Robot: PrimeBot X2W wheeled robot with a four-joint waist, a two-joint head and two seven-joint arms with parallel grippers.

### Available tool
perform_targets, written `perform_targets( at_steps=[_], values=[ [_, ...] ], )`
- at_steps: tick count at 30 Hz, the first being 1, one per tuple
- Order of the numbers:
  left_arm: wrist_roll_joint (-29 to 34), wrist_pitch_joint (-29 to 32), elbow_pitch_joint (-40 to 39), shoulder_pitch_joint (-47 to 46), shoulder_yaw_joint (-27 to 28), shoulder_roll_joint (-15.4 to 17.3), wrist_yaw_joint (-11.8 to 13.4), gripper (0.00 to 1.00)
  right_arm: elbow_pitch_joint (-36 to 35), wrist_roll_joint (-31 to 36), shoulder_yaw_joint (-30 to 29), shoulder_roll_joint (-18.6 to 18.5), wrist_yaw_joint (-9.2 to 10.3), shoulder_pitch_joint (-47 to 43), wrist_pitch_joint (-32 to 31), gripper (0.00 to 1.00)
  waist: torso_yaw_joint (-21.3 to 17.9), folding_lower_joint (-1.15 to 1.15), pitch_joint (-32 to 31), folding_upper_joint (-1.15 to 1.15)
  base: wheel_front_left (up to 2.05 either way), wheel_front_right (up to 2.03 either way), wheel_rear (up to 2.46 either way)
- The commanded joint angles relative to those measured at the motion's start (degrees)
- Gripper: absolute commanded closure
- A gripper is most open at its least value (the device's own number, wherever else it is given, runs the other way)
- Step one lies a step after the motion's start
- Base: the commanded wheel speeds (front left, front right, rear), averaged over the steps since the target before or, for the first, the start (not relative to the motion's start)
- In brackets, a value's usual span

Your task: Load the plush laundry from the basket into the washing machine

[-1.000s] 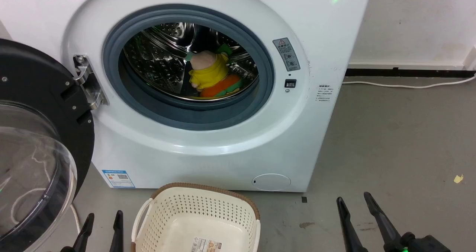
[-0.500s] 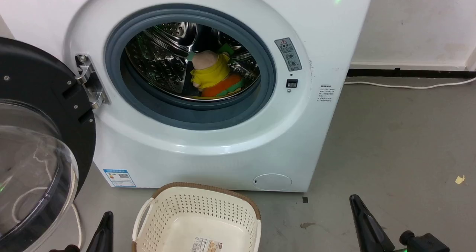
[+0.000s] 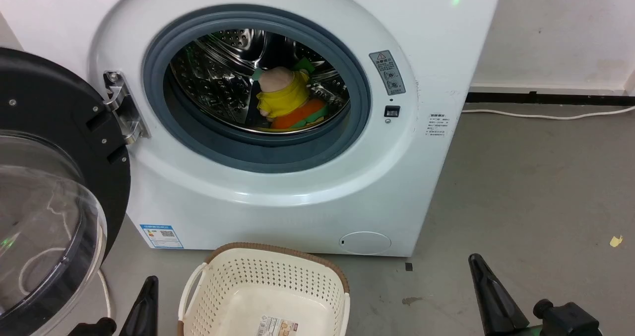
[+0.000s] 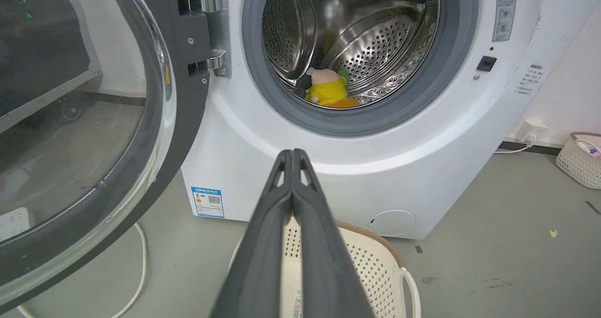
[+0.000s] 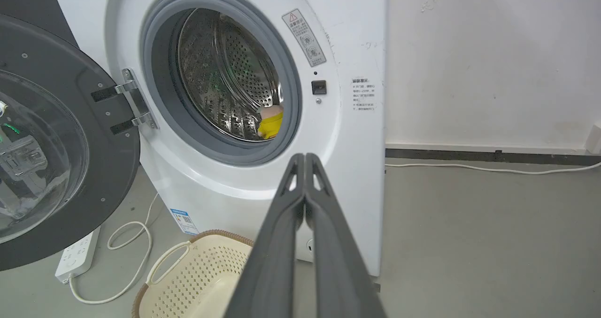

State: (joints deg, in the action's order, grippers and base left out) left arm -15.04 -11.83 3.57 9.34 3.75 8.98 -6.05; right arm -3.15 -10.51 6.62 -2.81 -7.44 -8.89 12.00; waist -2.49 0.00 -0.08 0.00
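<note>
The white washing machine (image 3: 297,197) stands with its black-rimmed door (image 3: 54,177) swung open to the left. In its steel drum lies the plush laundry: a pink doll in a yellow shirt (image 3: 283,95) resting on an orange hamburger plush (image 3: 300,115). The doll (image 4: 327,87) also appears in the left wrist view and partly in the right wrist view (image 5: 271,123). On the floor before the machine sits the cream basket (image 3: 268,276), holding just a paper label. My left gripper (image 3: 151,284) is shut with nothing in it beside the basket's left. My right gripper (image 3: 477,264) is shut and free at the lower right.
A white cable (image 3: 545,113) runs along the wall base on the right. A power strip (image 5: 77,254) and looped cord lie under the open door. Another pale basket (image 4: 580,160) stands far right. Bare grey floor (image 3: 536,187) spreads to the machine's right.
Both grippers have closed from open. The view has shifted slightly, and both grippers sit at about the same height in it.
</note>
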Motion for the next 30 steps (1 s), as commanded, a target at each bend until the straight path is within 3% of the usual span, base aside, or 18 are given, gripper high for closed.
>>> perform_targets(
  at_steps=[1,30],
  values=[
    [0.66,0.28,-0.31,-0.9,-0.22,-0.39,0.36,1.0,0.24,0.63,-0.26,-0.01,-0.01,0.72,-0.41,1.0,0.03,0.0,0.0,0.0,0.0,0.0,0.0],
    [4.89,3.68,-1.26,-3.38,-1.26,-2.07,2.03,1.0,1.1,3.53,-2.13,-0.03,-0.02,3.12,-3.82,1.0,0.75,0.0,0.02,0.0,0.0,0.0,0.0]
  ],
)
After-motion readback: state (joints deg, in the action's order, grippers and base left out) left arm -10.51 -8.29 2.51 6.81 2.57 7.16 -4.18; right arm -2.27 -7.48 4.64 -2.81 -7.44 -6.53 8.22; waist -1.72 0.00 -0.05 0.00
